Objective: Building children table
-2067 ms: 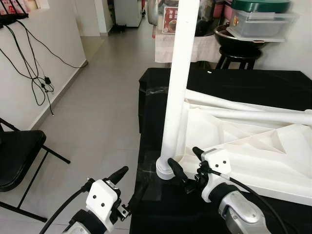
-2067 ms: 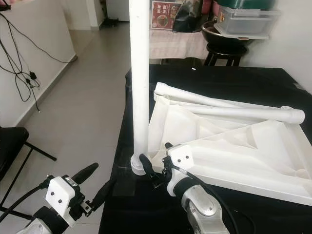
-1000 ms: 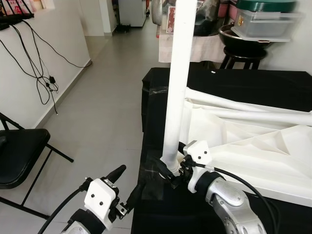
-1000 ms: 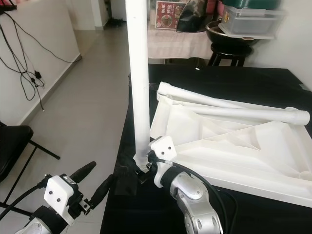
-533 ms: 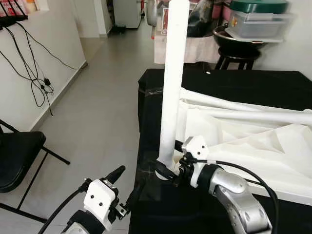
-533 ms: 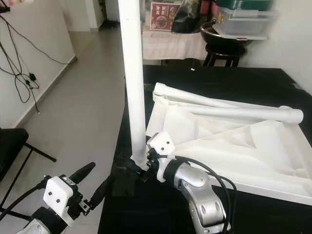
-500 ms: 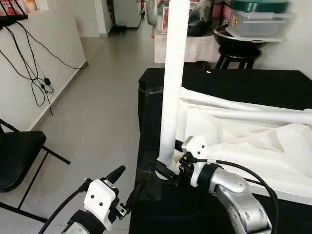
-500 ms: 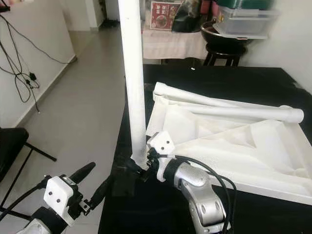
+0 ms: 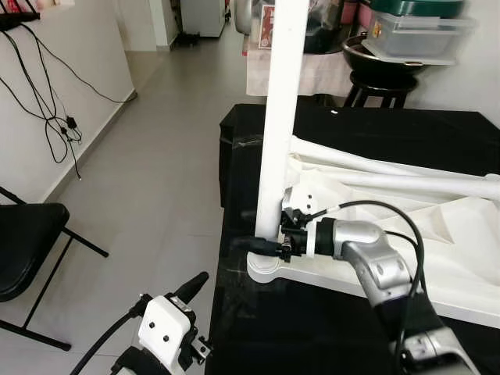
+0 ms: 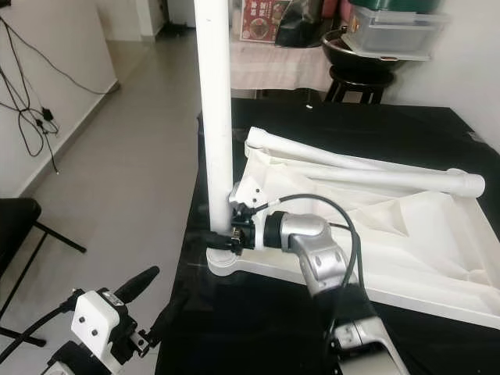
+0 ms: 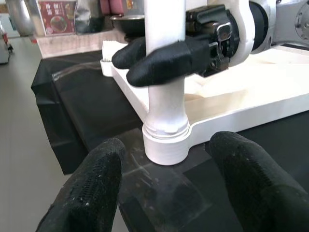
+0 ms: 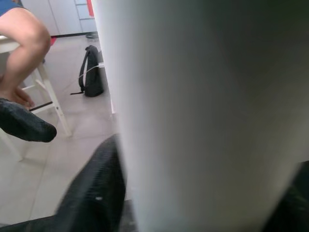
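A white children's table top [image 9: 437, 258] lies upside down on a black-covered table [image 9: 375, 129]. One white table leg [image 9: 277, 117] stands upright in the near-left corner socket [image 11: 166, 145]. My right gripper [image 9: 262, 244] is shut on this leg just above the socket, one black finger on each side of it [image 11: 159, 55]. In the right wrist view the leg [image 12: 203, 111] is pressed between the fingers [image 12: 96, 193]. Two more white legs [image 9: 406, 176] lie loose across the table top. My left gripper [image 11: 164, 193] hangs open, low off the table's near-left corner, facing the socket.
A black folding chair [image 9: 23, 250] stands on the grey floor at the left, with cables [image 9: 47, 101] hanging on the wall. Behind the table are a stool with a pan and a plastic box [image 9: 406, 39]. A person's leg [image 12: 24, 34] and a backpack [image 12: 91, 72] lie beyond.
My right gripper moved from beside the socket onto the leg's base and shut on it. The leg leaned left for a moment and now stands straighter. The left arm held still.
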Robot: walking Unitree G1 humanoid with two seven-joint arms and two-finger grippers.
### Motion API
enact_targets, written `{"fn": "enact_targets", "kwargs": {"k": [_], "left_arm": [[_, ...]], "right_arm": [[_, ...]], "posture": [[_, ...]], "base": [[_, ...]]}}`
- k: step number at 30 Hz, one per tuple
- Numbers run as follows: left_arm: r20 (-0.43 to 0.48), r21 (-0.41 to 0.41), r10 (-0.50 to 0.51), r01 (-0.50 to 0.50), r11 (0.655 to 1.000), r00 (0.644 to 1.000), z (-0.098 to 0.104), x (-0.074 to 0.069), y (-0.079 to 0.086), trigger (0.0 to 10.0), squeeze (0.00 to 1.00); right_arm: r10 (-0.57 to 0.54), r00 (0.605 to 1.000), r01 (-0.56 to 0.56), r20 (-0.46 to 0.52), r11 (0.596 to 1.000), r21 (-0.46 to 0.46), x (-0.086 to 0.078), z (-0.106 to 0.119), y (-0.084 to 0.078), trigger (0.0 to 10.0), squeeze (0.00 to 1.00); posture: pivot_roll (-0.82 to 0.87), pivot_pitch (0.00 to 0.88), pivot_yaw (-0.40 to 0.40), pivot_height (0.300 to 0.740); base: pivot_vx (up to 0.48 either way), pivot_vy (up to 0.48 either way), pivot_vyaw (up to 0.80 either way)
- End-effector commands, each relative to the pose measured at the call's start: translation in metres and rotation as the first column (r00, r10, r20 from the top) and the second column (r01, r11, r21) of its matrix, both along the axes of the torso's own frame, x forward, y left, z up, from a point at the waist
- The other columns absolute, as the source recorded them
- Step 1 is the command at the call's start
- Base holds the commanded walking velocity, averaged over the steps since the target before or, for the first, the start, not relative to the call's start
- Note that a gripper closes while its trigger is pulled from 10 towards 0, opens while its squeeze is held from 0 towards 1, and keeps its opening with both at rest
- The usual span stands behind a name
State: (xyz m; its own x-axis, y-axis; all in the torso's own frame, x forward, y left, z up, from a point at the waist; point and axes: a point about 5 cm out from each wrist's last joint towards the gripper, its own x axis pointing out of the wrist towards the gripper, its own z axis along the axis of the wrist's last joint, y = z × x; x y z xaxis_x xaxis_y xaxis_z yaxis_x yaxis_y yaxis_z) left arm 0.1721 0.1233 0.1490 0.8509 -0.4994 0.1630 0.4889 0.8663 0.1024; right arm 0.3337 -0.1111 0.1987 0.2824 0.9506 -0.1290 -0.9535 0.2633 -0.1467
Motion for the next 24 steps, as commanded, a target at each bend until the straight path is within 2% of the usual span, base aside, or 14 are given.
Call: {"fn": "enact_targets", "kwargs": {"k": [1,5,8,9,10,12,13,14,15,16,17,18,19,24], "left_arm": [[-0.007,-0.006,-0.001,0.001,1.0,1.0,0.001,-0.003,-0.002,10.0,0.0],[-0.009,-0.008,-0.003,0.003,1.0,1.0,0.001,-0.004,-0.002,10.0,0.0],[-0.015,-0.018,-0.011,0.011,1.0,1.0,0.002,-0.005,-0.003,10.0,0.0],[-0.015,-0.018,-0.011,0.011,1.0,1.0,0.002,-0.005,-0.003,10.0,0.0],[-0.017,-0.019,-0.013,0.013,1.0,1.0,0.002,-0.005,-0.003,10.0,0.0],[-0.017,-0.019,-0.013,0.013,1.0,1.0,0.002,-0.005,-0.003,10.0,0.0],[-0.018,-0.02,-0.016,0.016,1.0,1.0,0.002,-0.005,-0.003,10.0,0.0],[-0.019,-0.019,-0.019,0.018,1.0,1.0,0.002,-0.005,-0.001,10.0,0.0],[-0.021,-0.018,-0.02,0.019,1.0,1.0,0.001,-0.004,0.001,10.0,0.0],[-0.021,-0.018,-0.02,0.019,1.0,1.0,0.001,-0.004,0.001,10.0,0.0],[-0.021,-0.017,-0.02,0.02,1.0,1.0,0.001,-0.003,0.002,10.0,0.0],[-0.02,-0.013,-0.022,0.022,1.0,1.0,0.001,-0.002,0.003,10.0,0.0],[-0.02,-0.01,-0.023,0.023,1.0,1.0,0.001,-0.001,0.003,10.0,0.0],[-0.022,-0.003,-0.021,0.021,1.0,1.0,-0.001,0.003,0.004,10.0,0.0]], "right_arm": [[0.056,0.998,-0.056,-0.004,0.998,-0.018,-0.001,-0.001,0.005,0.0,0.0],[0.024,1.0,-0.024,0.0,1.0,-0.01,0.003,0.002,-0.002,0.0,0.0],[-0.169,0.986,0.168,0.003,0.984,0.055,0.004,0.006,-0.033,0.0,0.0],[-0.169,0.986,0.168,0.003,0.984,0.055,0.004,0.006,-0.033,0.0,0.0],[-0.235,0.972,0.234,0.006,0.97,0.064,-0.001,0.003,-0.042,0.0,0.0],[-0.235,0.972,0.234,0.006,0.97,0.064,-0.001,0.003,-0.042,0.0,0.0],[-0.337,0.942,0.336,-0.016,0.937,0.093,-0.01,-0.002,-0.048,0.0,0.0],[-0.604,0.797,0.601,-0.027,0.786,0.145,-0.022,-0.009,-0.051,0.0,0.0],[-0.806,0.592,0.801,-0.024,0.585,0.127,-0.041,-0.017,-0.059,0.0,0.0],[-0.806,0.592,0.801,-0.024,0.585,0.127,-0.041,-0.017,-0.059,0.0,0.0],[-0.89,0.455,0.888,-0.029,0.45,0.092,-0.064,-0.025,-0.06,0.0,0.0],[-0.907,0.421,0.904,-0.008,0.419,0.079,-0.077,-0.028,-0.055,0.0,0.0],[-0.892,0.452,0.89,0.004,0.451,0.07,-0.082,-0.029,-0.049,0.0,0.0],[-0.881,0.472,0.88,0.025,0.473,0.037,-0.072,-0.037,-0.051,0.0,0.0]], "posture": [[0.09,0.176,-0.061,0.74],[0.08,0.181,-0.061,0.74],[0.05,0.184,-0.059,0.74],[0.05,0.184,-0.059,0.74],[0.04,0.184,-0.057,0.74],[0.04,0.184,-0.057,0.74],[0.02,0.183,-0.059,0.74],[0.02,0.181,-0.055,0.74],[0.01,0.18,-0.045,0.74],[0.01,0.18,-0.045,0.74],[0.0,0.18,-0.041,0.74],[0.0,0.174,-0.03,0.74],[0.0,0.171,-0.026,0.74],[0.01,0.149,-0.03,0.74]], "base": [[0.0,0.0,0.0],[0.0,0.0,0.0],[0.0,0.0,0.0],[0.0,0.0,0.0],[0.0,0.0,0.0],[0.0,0.0,0.0],[0.0,0.0,0.0],[0.0,0.0,0.0],[0.0,0.0,0.0],[0.0,0.0,0.0],[0.0,0.0,0.0],[0.0,0.0,0.0],[0.0,0.0,0.0],[0.0,0.0,0.0]]}}
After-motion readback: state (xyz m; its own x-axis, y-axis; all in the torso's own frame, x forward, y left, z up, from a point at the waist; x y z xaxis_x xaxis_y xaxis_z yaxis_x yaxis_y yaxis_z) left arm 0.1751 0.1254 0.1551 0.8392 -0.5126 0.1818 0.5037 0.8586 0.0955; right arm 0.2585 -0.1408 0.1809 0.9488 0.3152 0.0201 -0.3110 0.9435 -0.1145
